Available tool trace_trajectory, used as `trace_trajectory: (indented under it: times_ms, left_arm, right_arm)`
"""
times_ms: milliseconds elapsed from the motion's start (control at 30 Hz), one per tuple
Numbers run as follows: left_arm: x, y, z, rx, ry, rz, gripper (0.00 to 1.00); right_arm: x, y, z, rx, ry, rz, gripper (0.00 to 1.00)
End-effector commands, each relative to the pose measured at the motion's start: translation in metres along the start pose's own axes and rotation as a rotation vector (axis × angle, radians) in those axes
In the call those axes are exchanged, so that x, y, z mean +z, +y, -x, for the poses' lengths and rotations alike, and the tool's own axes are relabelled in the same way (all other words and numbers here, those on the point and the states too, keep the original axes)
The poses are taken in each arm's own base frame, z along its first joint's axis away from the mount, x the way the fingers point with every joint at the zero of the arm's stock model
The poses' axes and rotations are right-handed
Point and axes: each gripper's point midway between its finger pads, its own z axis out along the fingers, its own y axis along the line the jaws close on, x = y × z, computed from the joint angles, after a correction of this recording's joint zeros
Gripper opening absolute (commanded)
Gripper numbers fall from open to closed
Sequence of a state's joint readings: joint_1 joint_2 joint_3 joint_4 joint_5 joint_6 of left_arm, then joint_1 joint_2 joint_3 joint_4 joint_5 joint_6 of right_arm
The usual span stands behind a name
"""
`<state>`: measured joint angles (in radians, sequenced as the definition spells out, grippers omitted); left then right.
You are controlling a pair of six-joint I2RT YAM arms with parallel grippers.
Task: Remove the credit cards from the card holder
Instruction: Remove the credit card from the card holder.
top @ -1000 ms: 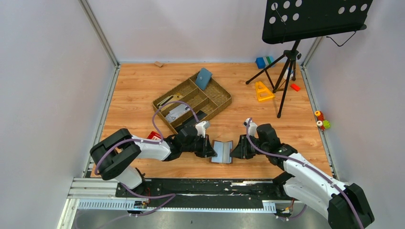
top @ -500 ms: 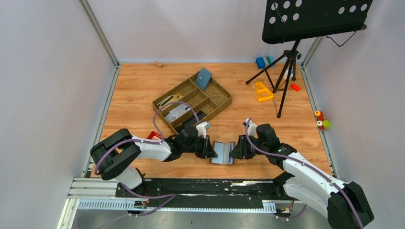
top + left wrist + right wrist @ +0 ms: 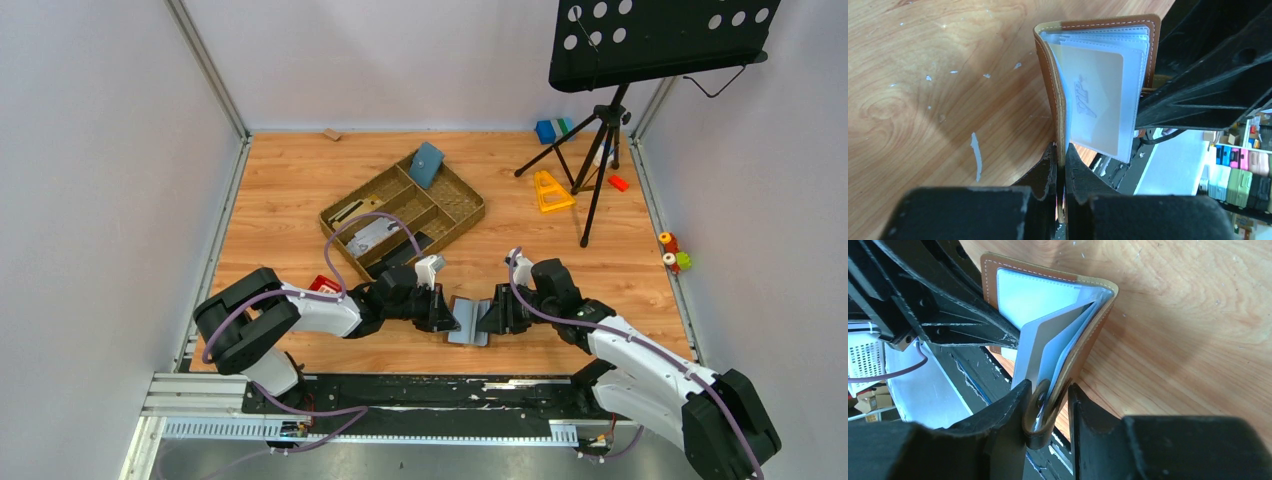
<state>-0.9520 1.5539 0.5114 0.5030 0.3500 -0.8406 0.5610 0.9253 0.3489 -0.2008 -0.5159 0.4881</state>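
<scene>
The brown card holder (image 3: 468, 322) stands on edge, half open, on the wooden table between both grippers. My left gripper (image 3: 447, 318) is shut on the holder's left cover (image 3: 1060, 115). A pale card marked VIP (image 3: 1093, 100) shows inside a clear sleeve. My right gripper (image 3: 1048, 390) is open around the right cover (image 3: 1092, 342) and the closing tab (image 3: 1040, 415). The tab rests against one finger, and a thin gap shows beside the other. Clear sleeves (image 3: 1035, 302) fan out inside the holder.
A wicker tray (image 3: 470, 200) with compartments sits behind the grippers, a blue-teal pouch (image 3: 427, 163) leaning in it. A music stand's tripod (image 3: 600, 130), a yellow triangle (image 3: 551, 190) and small toys (image 3: 672, 252) are at the back right. A red object (image 3: 322, 284) lies by the left arm.
The right jaws have widened around the tab and cover. The right gripper has barely moved, and the holder stands about as folded as before. The left grip is unchanged.
</scene>
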Motion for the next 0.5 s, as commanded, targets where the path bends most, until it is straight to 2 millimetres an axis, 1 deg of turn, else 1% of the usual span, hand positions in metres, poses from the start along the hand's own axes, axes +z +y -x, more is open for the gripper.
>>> trace_trajectory:
  times_ms: [0, 133, 167, 233, 367, 433, 467]
  left_arm:
    - [0.003, -0.03, 0.018, 0.024, -0.051, -0.113, 0.0]
    - [0.002, -0.033, 0.019, 0.028, -0.053, -0.12, 0.0]
    - [0.001, -0.034, 0.018, 0.03, -0.055, -0.125, 0.01]
    - [0.0, -0.037, 0.019, 0.036, -0.06, -0.144, 0.07]
    - [-0.002, -0.047, 0.019, 0.049, -0.065, -0.184, 0.17]
    - [-0.001, -0.049, 0.018, 0.053, -0.064, -0.19, 0.2]
    - [-0.001, -0.049, 0.018, 0.055, -0.063, -0.193, 0.21]
  right_arm:
    - [0.003, 0.013, 0.017, -0.03, -0.04, 0.03, 0.32]
    - [0.003, 0.009, 0.015, -0.031, -0.036, 0.01, 0.3]
    - [0.003, 0.008, 0.015, -0.031, -0.035, 0.0, 0.3]
    - [0.005, 0.006, 0.014, -0.034, -0.029, -0.016, 0.32]
    - [0.01, 0.006, 0.012, -0.035, -0.009, -0.035, 0.38]
    - [0.012, 0.007, 0.012, -0.041, -0.004, -0.05, 0.37]
    - [0.014, 0.008, 0.013, -0.043, -0.003, -0.054, 0.35]
